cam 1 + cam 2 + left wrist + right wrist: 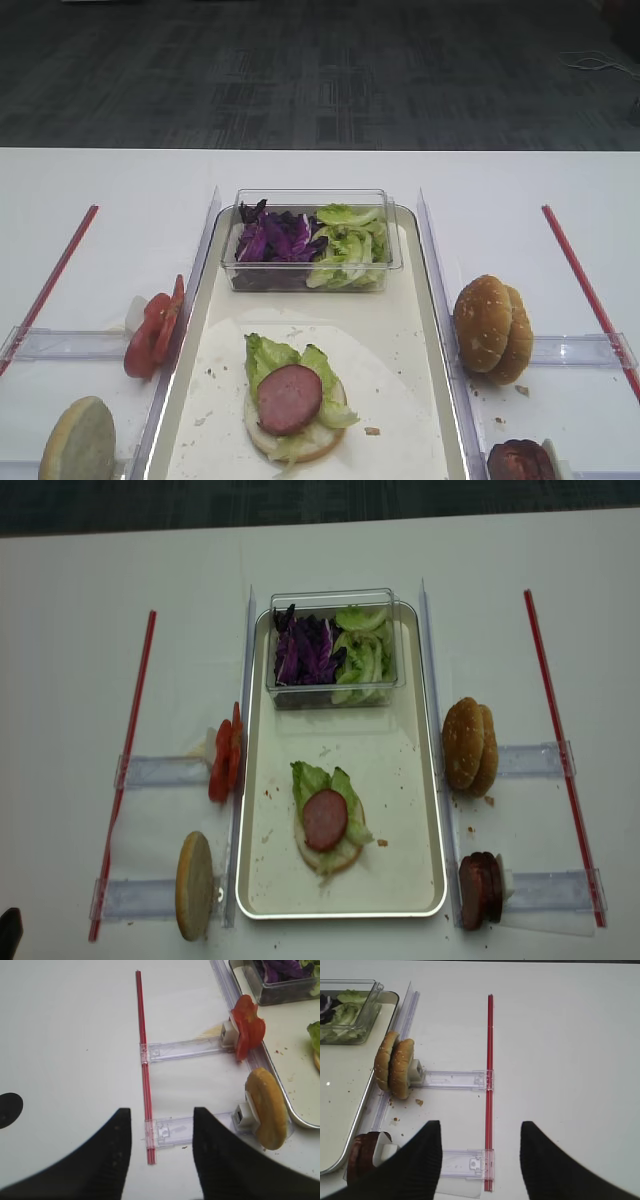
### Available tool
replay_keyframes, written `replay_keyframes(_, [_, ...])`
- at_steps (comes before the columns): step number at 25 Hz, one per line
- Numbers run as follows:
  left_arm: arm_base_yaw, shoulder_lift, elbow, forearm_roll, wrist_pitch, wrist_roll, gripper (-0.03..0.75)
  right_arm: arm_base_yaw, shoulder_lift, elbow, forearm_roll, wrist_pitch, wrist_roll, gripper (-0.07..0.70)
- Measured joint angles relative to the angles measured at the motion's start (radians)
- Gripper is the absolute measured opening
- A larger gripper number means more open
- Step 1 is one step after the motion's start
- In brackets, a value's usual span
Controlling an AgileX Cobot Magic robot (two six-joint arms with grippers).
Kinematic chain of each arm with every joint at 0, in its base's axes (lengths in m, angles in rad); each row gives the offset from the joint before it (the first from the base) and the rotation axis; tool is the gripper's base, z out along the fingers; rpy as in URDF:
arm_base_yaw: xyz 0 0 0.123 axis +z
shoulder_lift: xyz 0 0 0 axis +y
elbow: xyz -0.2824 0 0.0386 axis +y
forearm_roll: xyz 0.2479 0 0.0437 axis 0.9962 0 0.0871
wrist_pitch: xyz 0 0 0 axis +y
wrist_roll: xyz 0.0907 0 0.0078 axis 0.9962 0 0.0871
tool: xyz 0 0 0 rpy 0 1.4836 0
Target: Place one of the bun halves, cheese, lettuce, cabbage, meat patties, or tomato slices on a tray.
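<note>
On the tray (420, 820), a bottom bun half (325, 855) carries lettuce (308, 778) and a meat patty (325, 818), near of the clear tub (335, 598) of cabbage (300, 652) and lettuce. Left of the tray stand tomato slices (224, 765); right of it, two bun halves (470, 745) on edge. Both the left end effector (162, 1125) and right end effector (480, 1140) hover released above the table (80, 630), holding nothing.

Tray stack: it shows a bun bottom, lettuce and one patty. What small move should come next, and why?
Probably the left gripper, fingers open and empty, should move toward the tomato slices upright in their holder beside the tray. The stack ends at the patty, and tomato lies on that arm's side.
</note>
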Motion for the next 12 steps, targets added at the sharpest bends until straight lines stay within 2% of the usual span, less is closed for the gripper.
replay_keyframes(12, [0.000,0.000,0.000,0.000,0.000,0.000,0.305,0.000,0.000,0.000,0.000,0.000,0.000,0.374])
